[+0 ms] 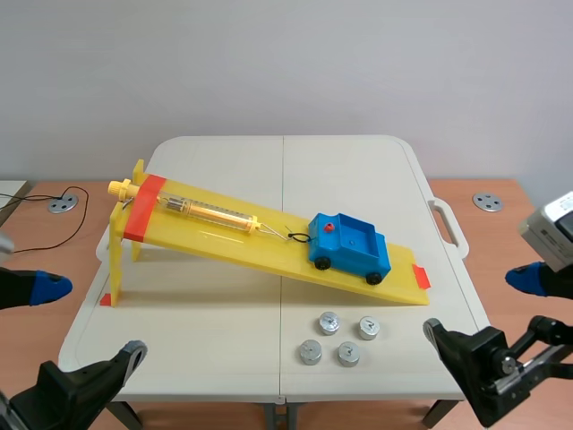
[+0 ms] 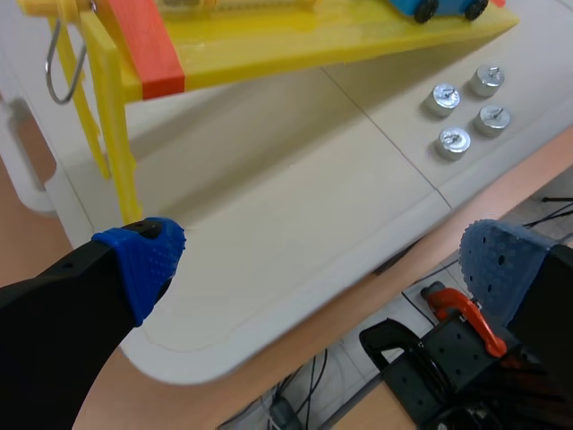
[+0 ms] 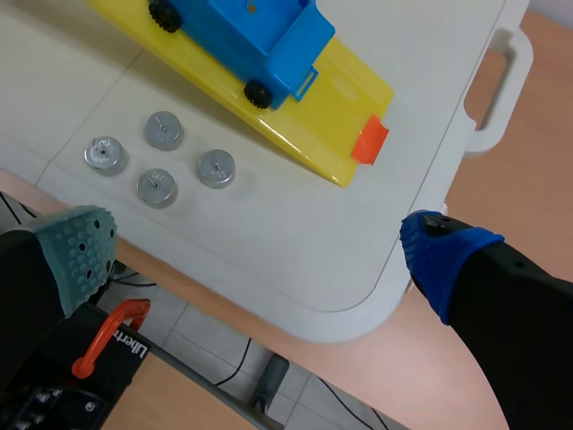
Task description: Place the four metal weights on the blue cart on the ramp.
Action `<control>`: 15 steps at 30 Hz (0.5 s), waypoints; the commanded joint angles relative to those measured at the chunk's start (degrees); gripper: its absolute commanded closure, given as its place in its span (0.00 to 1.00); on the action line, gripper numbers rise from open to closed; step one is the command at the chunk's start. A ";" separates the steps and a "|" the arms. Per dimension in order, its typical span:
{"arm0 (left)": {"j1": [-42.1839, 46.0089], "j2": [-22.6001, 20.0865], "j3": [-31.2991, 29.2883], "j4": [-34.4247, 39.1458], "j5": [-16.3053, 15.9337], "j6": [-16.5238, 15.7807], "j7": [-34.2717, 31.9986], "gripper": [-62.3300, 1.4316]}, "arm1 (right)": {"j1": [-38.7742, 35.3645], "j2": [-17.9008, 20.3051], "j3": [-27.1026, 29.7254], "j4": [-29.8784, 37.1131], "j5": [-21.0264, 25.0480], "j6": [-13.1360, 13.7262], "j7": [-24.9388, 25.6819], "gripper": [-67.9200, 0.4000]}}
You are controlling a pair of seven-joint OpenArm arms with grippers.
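While the right fingers point(image 3: 81, 246) spread, the weights point(image 3: 216, 168) lie ahead.

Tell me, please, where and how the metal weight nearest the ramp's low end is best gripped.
Come from straight above, probably, and close the jaws across the round side wall of that weight. It is a short cylinder standing flat on the table; its top hook looks too small to hold. The other weights stand apart, leaving room.

Left tool point(image 2: 324, 264) raised, spread wide; right tool point(image 3: 261, 246) likewise.
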 commanded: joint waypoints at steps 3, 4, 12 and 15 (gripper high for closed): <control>-0.81 2.62 -0.94 4.20 -4.39 -1.44 -5.25 0.00 | 3.58 -1.42 -1.20 2.56 2.05 -1.73 4.70 0.04; -1.01 3.08 -0.94 4.20 -4.39 -1.44 -4.87 0.06 | 3.74 -1.88 -1.73 2.56 2.05 -1.70 4.55 0.06; -1.44 6.01 -0.94 4.13 -4.24 -1.44 -4.00 0.52 | 5.86 -5.81 -6.14 2.51 0.35 -1.66 0.98 0.27; -1.44 6.73 -0.94 4.13 -4.24 -1.42 -3.43 0.69 | 6.60 -7.34 -7.72 2.51 0.39 -1.68 1.01 0.31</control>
